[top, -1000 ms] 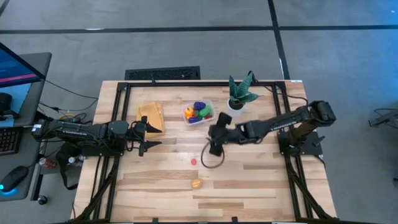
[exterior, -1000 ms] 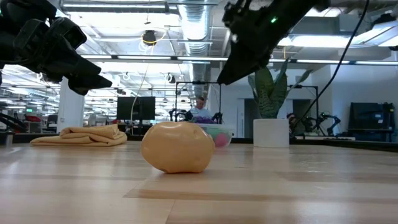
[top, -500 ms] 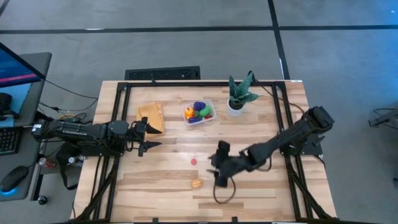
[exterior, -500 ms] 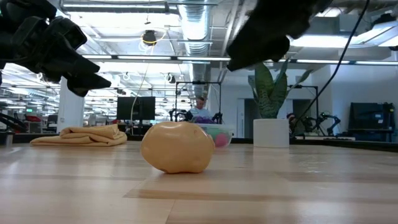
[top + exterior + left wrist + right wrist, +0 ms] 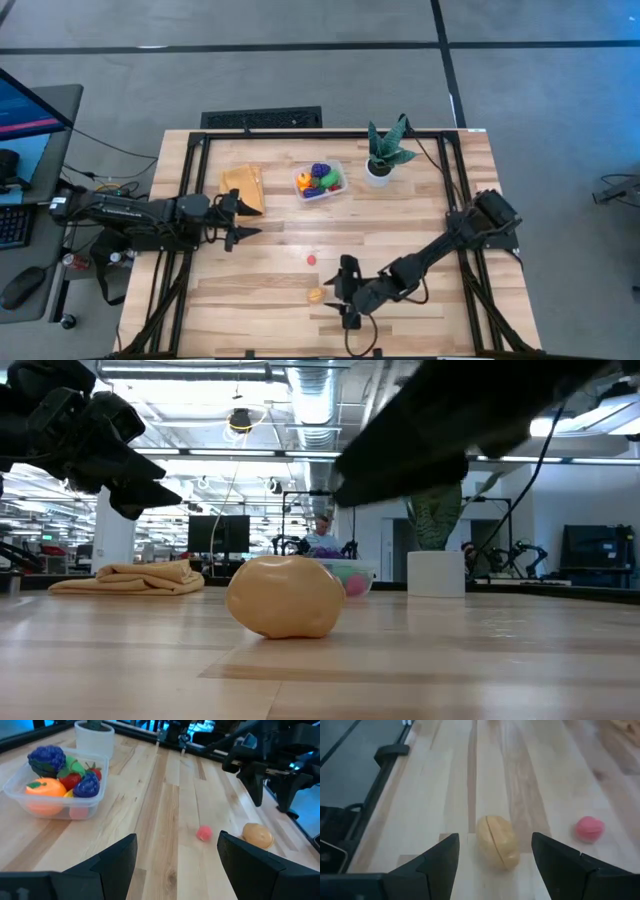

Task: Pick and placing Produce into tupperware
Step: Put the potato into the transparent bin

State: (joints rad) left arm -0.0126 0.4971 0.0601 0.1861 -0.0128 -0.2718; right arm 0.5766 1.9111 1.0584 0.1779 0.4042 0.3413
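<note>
A tan, egg-shaped piece of produce [image 5: 316, 295] lies on the table near its front edge, showing a seam in the right wrist view [image 5: 497, 841]. A small pink-red piece [image 5: 311, 259] lies just beyond it. The clear tupperware [image 5: 320, 180] stands at the far middle, holding an orange, grapes, strawberries and green bits [image 5: 55, 775]. My right gripper [image 5: 340, 292] hangs open just right of the tan piece and above it, its fingers spread wider than the piece. My left gripper [image 5: 240, 218] waits open at the table's left.
A spiky green plant in a white pot [image 5: 383, 155] stands right of the tupperware. A folded tan-yellow cloth [image 5: 243, 187] lies to its left, by my left gripper. Black frame rails [image 5: 190, 150] run along the table's edges. Bare wood lies at the near left.
My right gripper has swung from beside the tupperware toward the table's near edge and down, tipping its fingers up, and now hangs by the tan piece. It has stayed open. The produce has not moved.
</note>
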